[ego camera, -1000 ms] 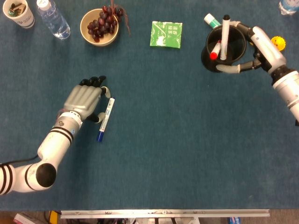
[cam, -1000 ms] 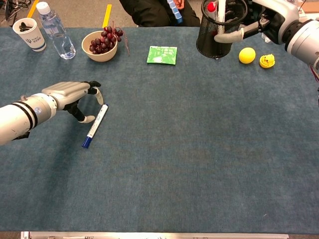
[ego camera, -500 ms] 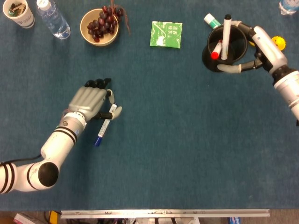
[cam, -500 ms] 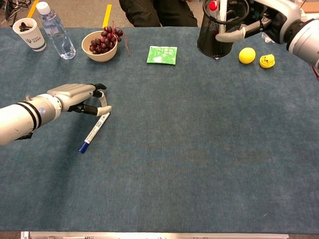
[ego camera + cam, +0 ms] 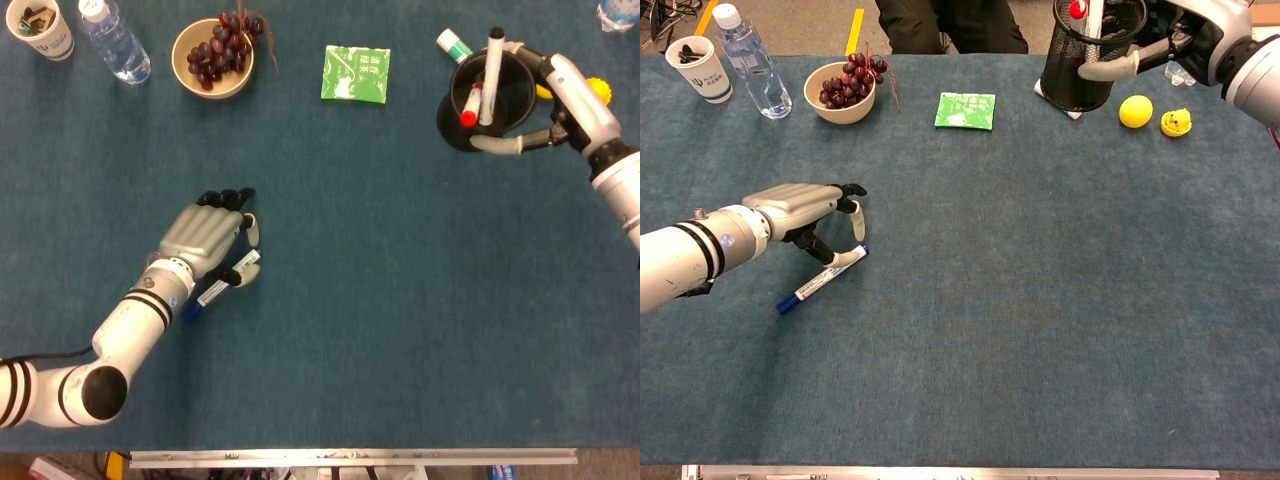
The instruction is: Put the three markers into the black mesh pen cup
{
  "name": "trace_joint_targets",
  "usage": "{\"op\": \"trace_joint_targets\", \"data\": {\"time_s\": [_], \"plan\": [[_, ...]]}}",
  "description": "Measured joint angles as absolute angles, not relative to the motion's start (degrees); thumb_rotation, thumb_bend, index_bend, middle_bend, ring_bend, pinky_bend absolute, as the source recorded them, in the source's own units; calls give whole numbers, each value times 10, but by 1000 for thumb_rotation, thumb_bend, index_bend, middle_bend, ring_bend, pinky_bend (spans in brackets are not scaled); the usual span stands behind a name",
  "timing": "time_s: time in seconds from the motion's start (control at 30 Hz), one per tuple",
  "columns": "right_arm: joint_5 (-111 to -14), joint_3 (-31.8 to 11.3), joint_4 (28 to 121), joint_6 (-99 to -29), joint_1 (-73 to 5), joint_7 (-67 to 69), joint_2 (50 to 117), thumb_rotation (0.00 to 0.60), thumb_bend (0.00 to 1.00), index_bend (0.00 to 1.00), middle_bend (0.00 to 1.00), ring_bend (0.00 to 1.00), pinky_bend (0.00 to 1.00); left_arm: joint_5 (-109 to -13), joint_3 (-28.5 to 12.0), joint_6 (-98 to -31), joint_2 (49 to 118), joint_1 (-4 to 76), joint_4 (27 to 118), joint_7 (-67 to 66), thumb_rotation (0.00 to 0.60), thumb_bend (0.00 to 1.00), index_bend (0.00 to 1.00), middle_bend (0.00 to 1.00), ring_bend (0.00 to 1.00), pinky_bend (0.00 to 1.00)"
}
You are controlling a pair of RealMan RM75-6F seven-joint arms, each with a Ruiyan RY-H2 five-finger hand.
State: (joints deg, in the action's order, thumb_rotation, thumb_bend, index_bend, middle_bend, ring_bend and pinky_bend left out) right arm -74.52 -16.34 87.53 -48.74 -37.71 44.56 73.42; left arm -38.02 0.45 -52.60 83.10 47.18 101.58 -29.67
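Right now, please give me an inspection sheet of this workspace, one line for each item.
Surface: blue cloth table.
Job's things: black mesh pen cup holds a red-capped marker and a black-capped marker; blue marker lies on the cloth.
Clutter: bowl of grapes, water bottle, paper cup, green packet, two yellow toys.
Hands: left hand is over the blue marker, fingers touching it; right hand grips the pen cup.
Cables: nothing seen.
Surroundings: a person in dark clothes behind the table.
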Motion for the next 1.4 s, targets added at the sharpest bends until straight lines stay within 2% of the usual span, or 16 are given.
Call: {"op": "trace_joint_targets", "data": {"time_s": [0.67,0.97,1.3,1.4], "plan": [[-752,-160,869,-485,-381,459,739,600,363,526,451,343,294,-359,8,-549,830,467,1042,-295,600,328,318,3,0,66],[-754,-159,871,-487,-380,464,737,600,362,527,451,343,294,-341,11,-562,837,467,1054,-303,600,328,219,0,0,66],[-756,-157,870,-488,-380,470,737,600,362,527,451,343,294,-338,12,-563,833,465,1069,-298,600,328,27,0,0,66],[-756,-157,870,-488,-380,470,738,600,362,527,451,343,294,-347,14,-561,835,464,1066,-295,600,328,0,0,0,66]]}}
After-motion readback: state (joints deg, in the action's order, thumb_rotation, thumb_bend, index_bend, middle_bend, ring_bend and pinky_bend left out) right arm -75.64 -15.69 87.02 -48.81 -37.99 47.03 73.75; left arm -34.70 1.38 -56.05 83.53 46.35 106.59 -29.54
